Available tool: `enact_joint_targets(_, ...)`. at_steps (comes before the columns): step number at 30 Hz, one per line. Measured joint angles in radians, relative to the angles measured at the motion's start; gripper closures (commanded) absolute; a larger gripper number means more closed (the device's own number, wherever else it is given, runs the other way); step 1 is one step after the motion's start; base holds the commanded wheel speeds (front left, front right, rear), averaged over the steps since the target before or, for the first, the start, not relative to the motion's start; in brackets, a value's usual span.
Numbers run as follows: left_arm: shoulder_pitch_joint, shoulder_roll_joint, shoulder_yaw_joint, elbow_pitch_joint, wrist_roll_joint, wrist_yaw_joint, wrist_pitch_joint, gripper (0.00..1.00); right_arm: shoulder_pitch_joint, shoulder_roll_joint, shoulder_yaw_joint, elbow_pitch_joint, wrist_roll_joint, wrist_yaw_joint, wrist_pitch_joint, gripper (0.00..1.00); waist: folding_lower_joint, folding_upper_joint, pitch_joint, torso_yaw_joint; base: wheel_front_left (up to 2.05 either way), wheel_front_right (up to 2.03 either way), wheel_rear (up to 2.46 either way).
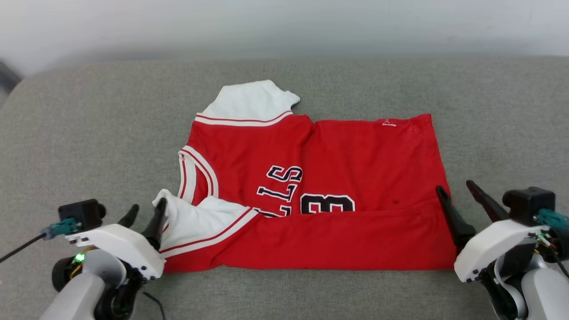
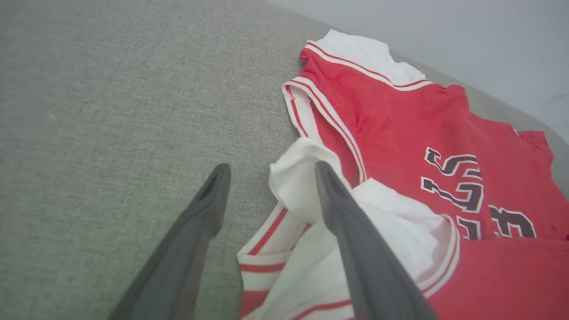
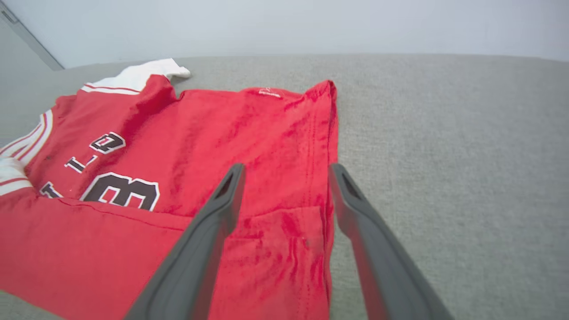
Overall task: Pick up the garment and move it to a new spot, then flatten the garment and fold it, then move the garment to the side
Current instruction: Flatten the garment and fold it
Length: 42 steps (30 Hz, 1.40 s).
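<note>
On the left of the grey fabric surface (image 1: 89, 133), the left gripper (image 1: 147, 205) stands spread and empty, one finger seemingly brushing the white sleeve (image 1: 191, 218). The red jersey (image 1: 355, 155) lies mid-surface, well short of the far edge. The right gripper (image 1: 455, 186) gapes at its right hem, holding nothing.

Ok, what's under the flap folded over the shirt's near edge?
More of the shirt: its black lettering and number 3 run under the flap, so their near parts are covered; what else lies beneath is hidden.
</note>
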Motion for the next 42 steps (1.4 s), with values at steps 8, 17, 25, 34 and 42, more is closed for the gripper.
enact_joint_targets(8, 0.065, 0.087, 0.055, -0.026, -0.058, 0.031, 0.064, 0.00, 0.085, 0.021, -0.022, -0.115, -0.052, 0.000, -0.145, 0.00, -0.0001, 0.0000, -0.085, -0.040, 0.00, 0.00, 0.00)
enact_joint_targets(17, 0.119, 0.243, 0.049, -0.196, -0.115, 0.053, 0.303, 0.00, 0.208, 0.063, -0.063, -0.262, -0.095, 0.000, -0.150, 0.00, -0.0002, 0.0000, -0.130, -0.086, 0.00, 0.00, 0.00)
enact_joint_targets(25, 0.182, 0.313, 0.032, -0.277, -0.214, 0.083, 0.503, 0.00, 0.224, 0.090, -0.057, -0.336, -0.116, 0.000, -0.118, 0.00, -0.0002, 0.0000, -0.070, -0.110, 0.00, 0.00, 0.00)
enact_joint_targets(34, 0.179, 0.278, 0.011, -0.252, -0.260, 0.055, 0.551, 0.00, 0.186, 0.106, -0.060, -0.335, -0.118, 0.000, -0.109, 0.00, -0.0002, 0.0000, 0.023, -0.128, 0.00, 0.00, 0.00)
enact_joint_targets(42, 0.130, 0.210, 0.001, -0.164, -0.261, -0.014, 0.504, 1.00, 0.166, 0.067, -0.073, -0.333, -0.071, 0.000, -0.014, 0.00, -0.0002, 0.0000, 0.035, -0.110, 0.00, 0.00, 0.00)
